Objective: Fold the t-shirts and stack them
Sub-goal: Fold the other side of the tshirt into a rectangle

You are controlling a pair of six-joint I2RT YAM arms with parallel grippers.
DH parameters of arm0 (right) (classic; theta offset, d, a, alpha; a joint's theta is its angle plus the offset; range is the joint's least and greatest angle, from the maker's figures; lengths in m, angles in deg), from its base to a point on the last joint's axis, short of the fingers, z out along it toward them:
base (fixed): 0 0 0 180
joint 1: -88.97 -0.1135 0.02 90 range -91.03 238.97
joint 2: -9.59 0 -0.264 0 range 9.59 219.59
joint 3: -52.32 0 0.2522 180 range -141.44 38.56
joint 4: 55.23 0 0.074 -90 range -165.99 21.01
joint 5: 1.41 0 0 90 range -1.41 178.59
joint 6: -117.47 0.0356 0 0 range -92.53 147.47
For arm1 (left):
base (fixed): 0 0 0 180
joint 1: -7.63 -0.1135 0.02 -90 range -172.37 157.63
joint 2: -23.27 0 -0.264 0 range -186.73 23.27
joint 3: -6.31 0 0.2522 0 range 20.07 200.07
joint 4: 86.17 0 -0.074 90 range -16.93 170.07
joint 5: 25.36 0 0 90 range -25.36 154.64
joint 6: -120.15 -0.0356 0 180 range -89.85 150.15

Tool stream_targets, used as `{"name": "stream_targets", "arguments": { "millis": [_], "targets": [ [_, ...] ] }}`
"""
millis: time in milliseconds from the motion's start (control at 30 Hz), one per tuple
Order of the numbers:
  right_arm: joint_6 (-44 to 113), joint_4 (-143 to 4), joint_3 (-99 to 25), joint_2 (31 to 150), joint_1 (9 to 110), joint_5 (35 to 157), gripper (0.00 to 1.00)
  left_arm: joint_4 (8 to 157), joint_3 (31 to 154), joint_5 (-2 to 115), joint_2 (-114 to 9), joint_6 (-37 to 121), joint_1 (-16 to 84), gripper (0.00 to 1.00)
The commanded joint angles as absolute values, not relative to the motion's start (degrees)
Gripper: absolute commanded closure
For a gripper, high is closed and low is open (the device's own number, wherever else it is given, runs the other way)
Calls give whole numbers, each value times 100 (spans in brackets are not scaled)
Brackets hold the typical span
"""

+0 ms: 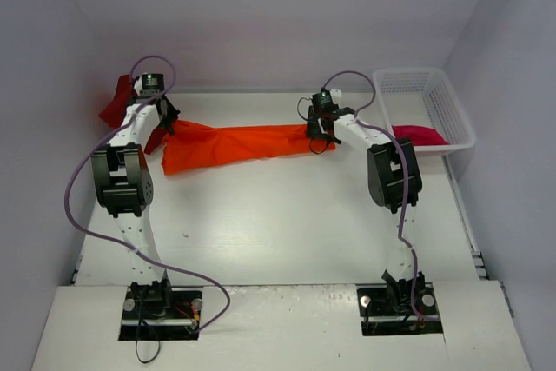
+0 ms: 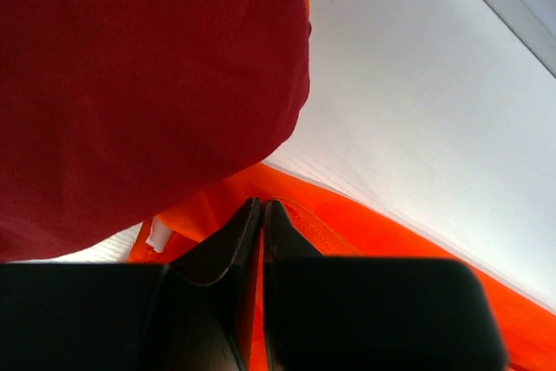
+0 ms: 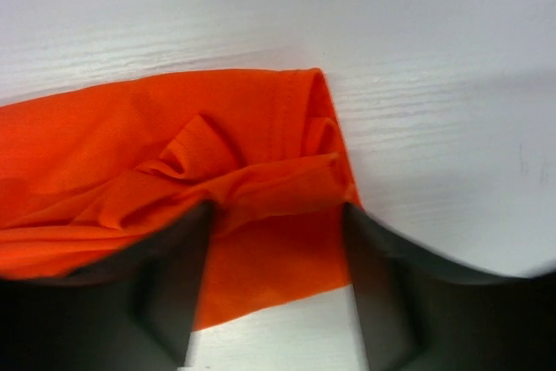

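The orange t-shirt point(image 1: 234, 145) lies stretched in a long band across the back of the table. My left gripper point(image 1: 169, 128) is at its left end, and in the left wrist view it point(image 2: 261, 208) is shut on a fold of the orange t-shirt point(image 2: 373, 232). Over the right end stands my right gripper point(image 1: 320, 141); the right wrist view shows it point(image 3: 276, 210) open, fingers apart just above the orange t-shirt's point(image 3: 174, 145) rumpled edge. The dark red t-shirt point(image 1: 117, 102) is bunched at the back left, filling the upper left of the left wrist view point(image 2: 148, 84). The crimson-pink t-shirt point(image 1: 420, 135) lies in the basket.
A white mesh basket point(image 1: 456, 110) stands at the back right corner. Pale walls close the table point(image 1: 287, 215) in at the back and both sides. Both arm bases are bolted at the near edge.
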State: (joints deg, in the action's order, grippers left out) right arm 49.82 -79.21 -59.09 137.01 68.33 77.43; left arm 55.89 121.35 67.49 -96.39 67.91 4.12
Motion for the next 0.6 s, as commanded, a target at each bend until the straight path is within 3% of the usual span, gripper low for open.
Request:
{"name": "stream_targets", "arguments": {
  "millis": [0, 33, 133, 167, 267, 300, 567],
  "targets": [
    [4839, -7866, -6181, 13660, 6902, 7611, 37, 6012, 12335, 6904, -9398, 6689, 350, 97],
    [4830, -7857, -6190, 13660, 6894, 7585, 18, 6082, 12300, 6895, -9381, 6689, 358, 92],
    [4778, -7831, -6207, 13607, 6894, 7462, 0, 6257, 12194, 6790, -9319, 6689, 350, 67],
    [4725, -7822, -6207, 13546, 6885, 7392, 0, 6319, 12159, 6728, -9293, 6680, 350, 48],
    [4646, -7734, -6190, 13388, 6858, 7330, 0, 6478, 12027, 6710, -9179, 6689, 367, 14],
    [4628, -7682, -6164, 13335, 6850, 7321, 0, 6495, 12027, 6736, -9126, 6689, 376, 10],
    [4523, -7409, -5847, 12816, 6665, 7286, 0, 6680, 11913, 6728, -8889, 6662, 464, 10]
  ]
}}
